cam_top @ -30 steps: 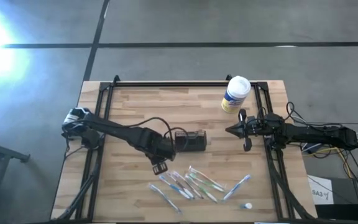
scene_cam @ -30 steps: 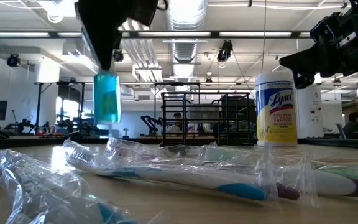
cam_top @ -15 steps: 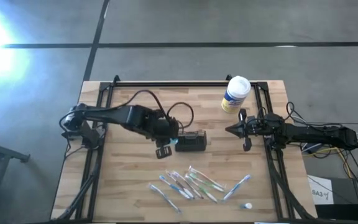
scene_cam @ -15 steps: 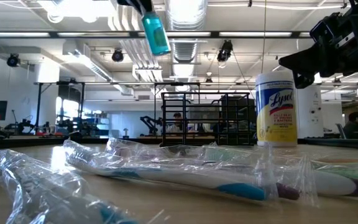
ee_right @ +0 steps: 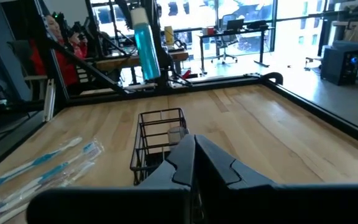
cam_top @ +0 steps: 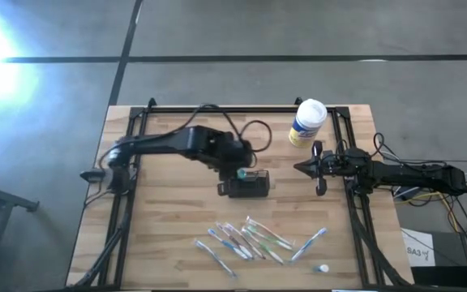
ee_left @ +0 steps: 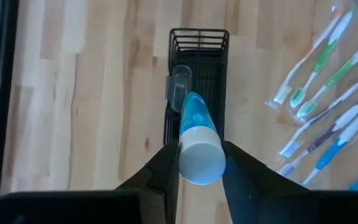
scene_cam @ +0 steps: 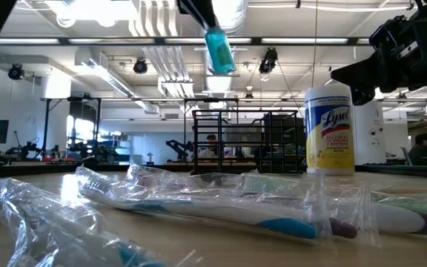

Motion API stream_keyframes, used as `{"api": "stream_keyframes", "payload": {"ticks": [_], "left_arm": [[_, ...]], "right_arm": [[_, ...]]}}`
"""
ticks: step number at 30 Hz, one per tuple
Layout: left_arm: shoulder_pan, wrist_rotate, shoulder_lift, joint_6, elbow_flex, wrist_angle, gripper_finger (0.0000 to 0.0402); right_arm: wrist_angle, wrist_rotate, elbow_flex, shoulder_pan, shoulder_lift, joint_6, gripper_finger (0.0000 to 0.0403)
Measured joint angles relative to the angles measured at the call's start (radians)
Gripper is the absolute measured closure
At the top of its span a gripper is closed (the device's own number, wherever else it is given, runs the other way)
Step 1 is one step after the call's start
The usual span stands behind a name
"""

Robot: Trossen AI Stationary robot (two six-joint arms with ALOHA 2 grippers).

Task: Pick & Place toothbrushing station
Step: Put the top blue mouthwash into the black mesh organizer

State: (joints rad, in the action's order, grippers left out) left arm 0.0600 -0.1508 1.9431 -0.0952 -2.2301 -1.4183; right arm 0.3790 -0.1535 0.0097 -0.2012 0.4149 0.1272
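The toothbrushing station, a small black wire holder, stands on the wooden table near its middle; it also shows in the left wrist view and the right wrist view. My left gripper is right above it, shut on a blue toothpaste tube with a white cap. The tube shows high in the low view. My right gripper is shut and empty, to the right of the holder. Several wrapped toothbrushes lie near the front edge. My left gripper pinches the tube at its white cap end between the two fingers. The fingers come from above, pointing down. The tube hangs below them, cap up and flat end down, a little tilted, clear of the table and above the holder.
A white-and-yellow Lysol canister stands at the far right of the table, also in the low view. A small white object lies at the front right. Black rails frame the table. Bare wood lies left of the holder.
My left gripper has risen and gone from beside the toothbrushes toward the far and right edges, to above the holder. It has stayed shut on the tube, which has gone from hanging upright to a slight tilt.
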Motion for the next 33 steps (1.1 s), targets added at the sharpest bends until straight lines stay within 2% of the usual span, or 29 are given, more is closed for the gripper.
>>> {"api": "stream_keyframes", "payload": {"ticks": [4,10,18,33], "left_arm": [[0.000,0.000,0.106,0.064,-0.129,-0.040,0.0307],[-0.005,-0.001,0.145,0.099,-0.056,0.002,0.0307],[-0.008,-0.005,0.168,0.144,-0.054,0.012,0.0307],[-0.006,0.028,0.169,0.127,-0.032,0.025,0.0307]], "right_arm": [[-0.001,0.000,0.000,0.000,0.000,-0.006,0.0394],[-0.008,0.000,0.000,0.000,0.000,-0.026,0.0394],[-0.006,0.000,0.000,0.000,0.000,-0.034,0.0394],[-0.005,-0.001,0.000,0.000,0.000,-0.034,0.0394]]}}
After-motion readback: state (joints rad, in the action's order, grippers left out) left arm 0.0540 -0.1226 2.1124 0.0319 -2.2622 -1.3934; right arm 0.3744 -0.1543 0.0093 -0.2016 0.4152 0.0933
